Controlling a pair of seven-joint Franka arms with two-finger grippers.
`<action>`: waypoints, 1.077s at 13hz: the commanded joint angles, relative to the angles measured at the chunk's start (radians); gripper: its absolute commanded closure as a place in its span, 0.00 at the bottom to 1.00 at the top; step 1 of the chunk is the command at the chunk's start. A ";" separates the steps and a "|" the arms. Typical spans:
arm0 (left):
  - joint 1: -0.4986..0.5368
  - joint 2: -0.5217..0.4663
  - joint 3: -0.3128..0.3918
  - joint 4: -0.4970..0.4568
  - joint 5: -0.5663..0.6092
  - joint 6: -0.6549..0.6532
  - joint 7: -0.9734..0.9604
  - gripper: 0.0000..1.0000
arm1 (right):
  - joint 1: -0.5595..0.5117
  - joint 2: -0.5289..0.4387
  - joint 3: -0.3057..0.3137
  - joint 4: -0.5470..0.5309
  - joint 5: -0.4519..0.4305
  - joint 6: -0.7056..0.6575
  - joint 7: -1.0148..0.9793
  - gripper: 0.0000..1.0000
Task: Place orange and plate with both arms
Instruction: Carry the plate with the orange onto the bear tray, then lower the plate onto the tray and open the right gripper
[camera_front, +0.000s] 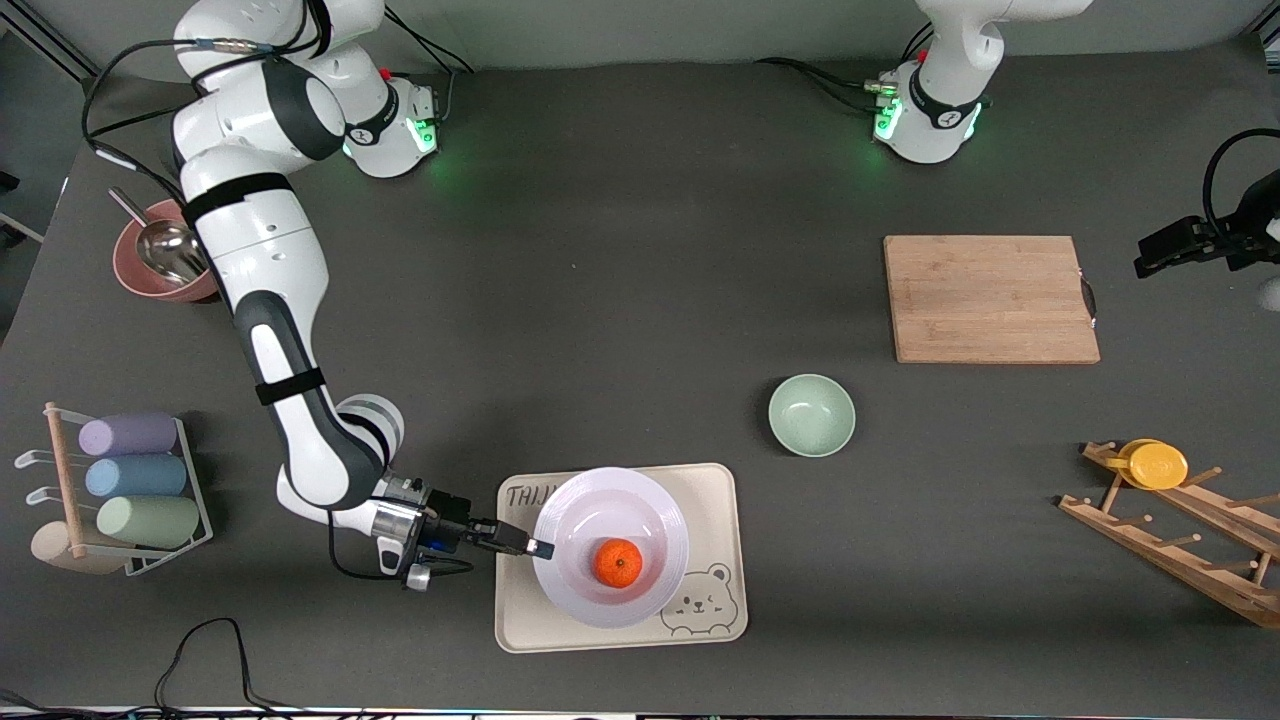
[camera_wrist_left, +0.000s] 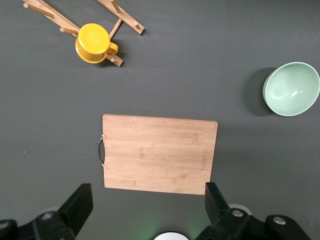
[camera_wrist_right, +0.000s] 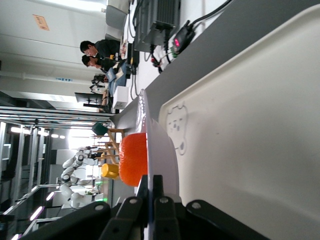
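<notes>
The right tool is pinching the plate rim over the tray, orange sitting in its well, so keeping it level matters, while the left tool is waiting spread above the cutting board.

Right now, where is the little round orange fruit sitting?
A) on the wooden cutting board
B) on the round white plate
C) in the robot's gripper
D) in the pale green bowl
B: the small round orange fruit rests in the shallow well of the round white plate, which is held above the cream bear-print tray.
</notes>
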 joint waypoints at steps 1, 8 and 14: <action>-0.011 -0.014 0.011 -0.015 -0.009 0.021 0.017 0.00 | 0.028 0.071 -0.013 0.084 -0.020 0.029 -0.008 1.00; -0.009 -0.014 0.011 -0.015 -0.008 0.027 0.017 0.00 | 0.032 0.090 -0.013 0.056 -0.017 0.036 -0.011 1.00; -0.011 -0.015 0.011 -0.012 -0.008 0.023 0.015 0.00 | 0.035 0.072 -0.044 0.021 -0.023 0.036 -0.010 0.67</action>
